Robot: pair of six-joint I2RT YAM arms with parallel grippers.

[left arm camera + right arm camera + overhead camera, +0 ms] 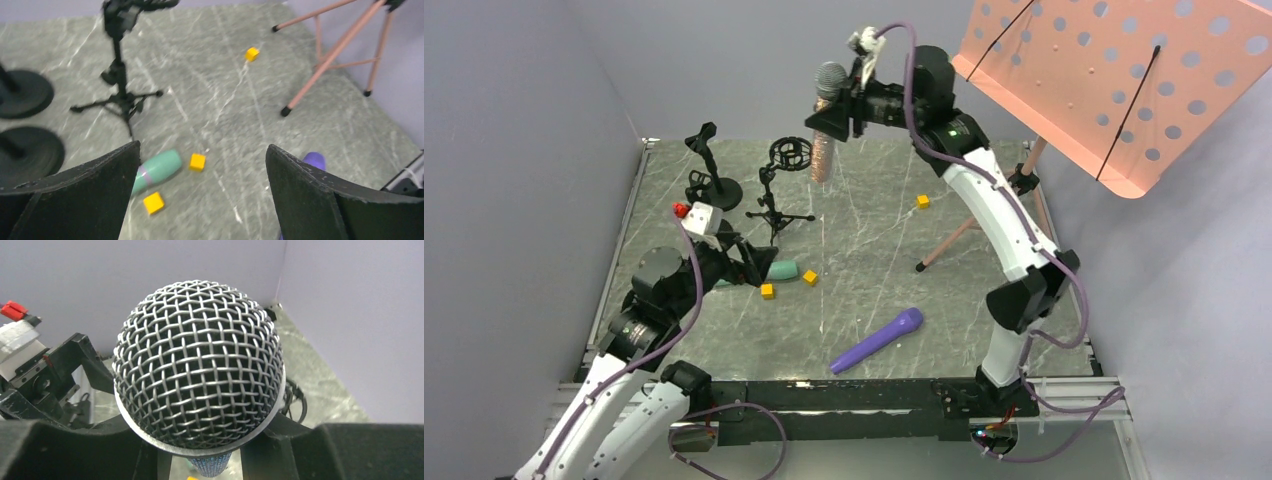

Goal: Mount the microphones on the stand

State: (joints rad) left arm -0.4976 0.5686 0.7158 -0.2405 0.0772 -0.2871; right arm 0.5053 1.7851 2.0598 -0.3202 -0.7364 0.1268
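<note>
One copper microphone [822,158] in right gripper [836,118] — left gripper [202,148] agape.

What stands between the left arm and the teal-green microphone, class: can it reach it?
Probably yes. The left end effector hangs open well above the teal-green microphone, which lies flat on the table. Two yellow cubes sit beside it, not on it; nothing seems to block.

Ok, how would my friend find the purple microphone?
Look at the table's near edge, by the black rail. Just beyond the rail lies the purple microphone, flat and alone. The teal microphone sits by yellow cubes; the glittery microphone is up in the air.
</note>
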